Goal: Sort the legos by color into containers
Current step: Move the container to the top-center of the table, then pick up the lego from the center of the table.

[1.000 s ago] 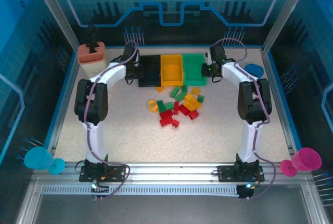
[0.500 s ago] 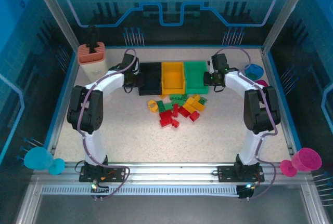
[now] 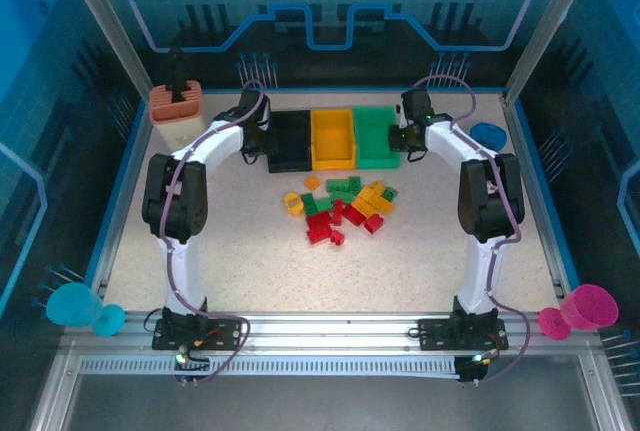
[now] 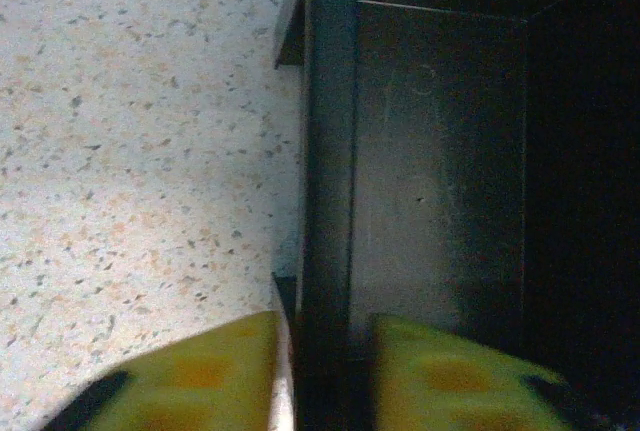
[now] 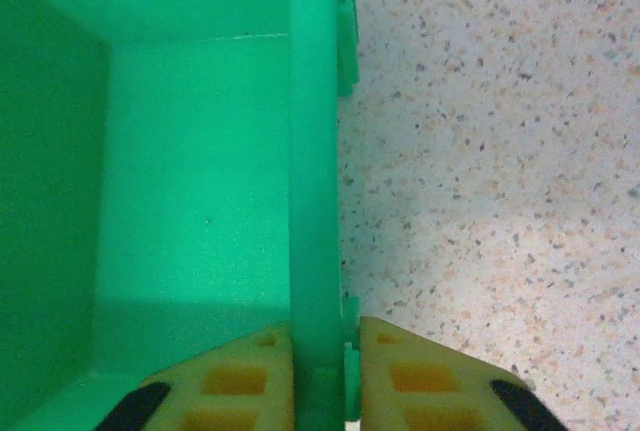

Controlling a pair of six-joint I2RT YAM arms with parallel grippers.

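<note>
**A:** Where are we seeing the legos (image 3: 342,209)?

**B:** We are seeing them lying in a loose red, yellow and green heap on the table (image 3: 230,251). The heap is at the middle of the overhead view, just below the row of bins.

**A:** And how are the bins sitting?

**B:** They are sitting side by side at upper centre (wall against wall, as far as we can judge). The black bin (image 3: 290,141) is on the left, the yellow bin (image 3: 332,138) in the middle and the green bin (image 3: 373,136) on the right.

**A:** What are we making of the left gripper (image 4: 325,346)?

**B:** It is straddling the black bin's outer left wall. Its fingers (image 4: 200,376) are standing slightly off the plastic, so we are calling it loosened, not pinching.

**A:** And the right gripper (image 5: 325,341)?

**B:** Its fingers (image 5: 240,376) are pressing the green bin's outer right wall from both sides, clamped on it.
</note>
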